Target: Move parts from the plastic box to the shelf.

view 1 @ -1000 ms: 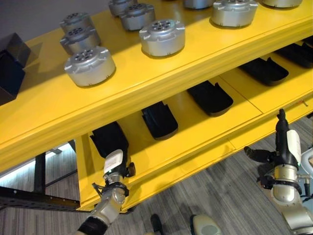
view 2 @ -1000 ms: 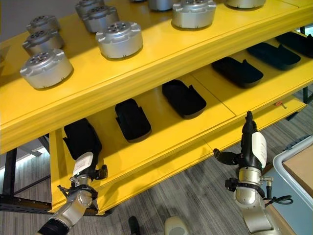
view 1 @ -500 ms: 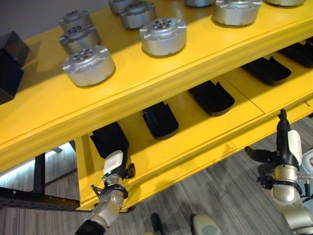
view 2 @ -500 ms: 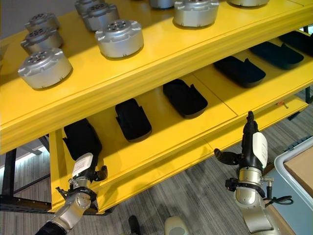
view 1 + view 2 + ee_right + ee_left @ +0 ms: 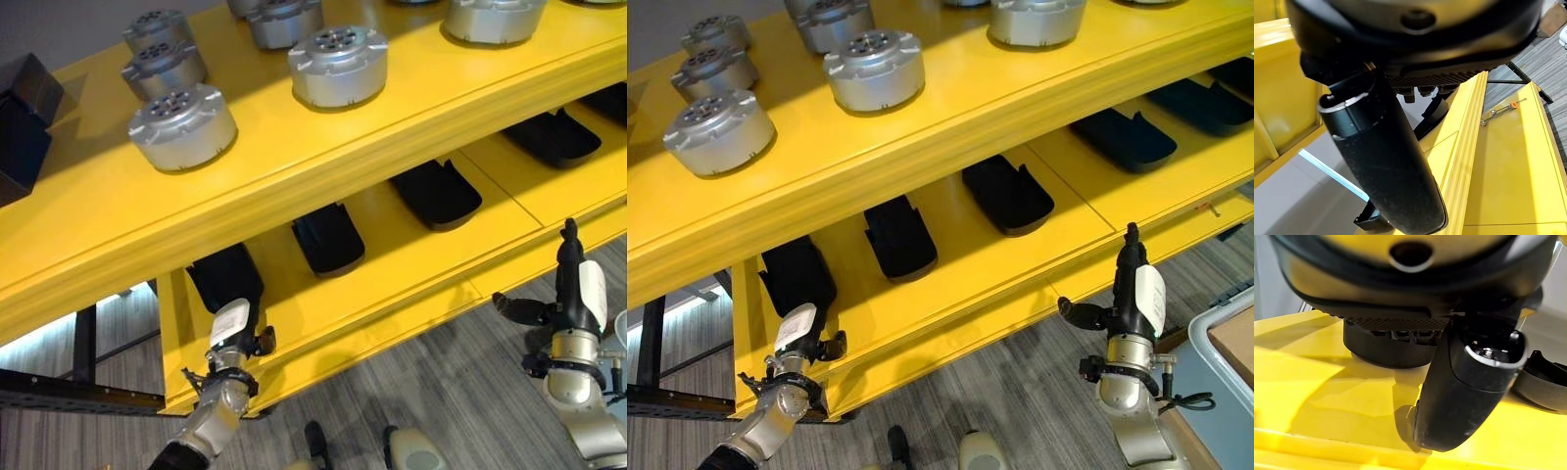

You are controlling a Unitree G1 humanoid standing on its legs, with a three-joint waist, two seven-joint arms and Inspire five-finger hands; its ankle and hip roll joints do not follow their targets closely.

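Note:
A yellow shelf carries several round silver parts on its upper level and a row of black tray-like parts on its lower level. My left hand is at the lower level's left end. Its straight fingers touch the near end of the leftmost black part, which the left wrist view shows as a black part, and its thumb stands apart, holding nothing. My right hand is upright in front of the lower shelf's edge, open and empty.
A pale-rimmed box shows at the lower right corner. A small tool with an orange tip lies on the lower shelf near my right hand. A dark box stands at the upper level's left end. A black frame stands beside the shelf.
The whole picture has shifted slightly, so the camera has moved. Both hands stay where they were, relative to the shelf.

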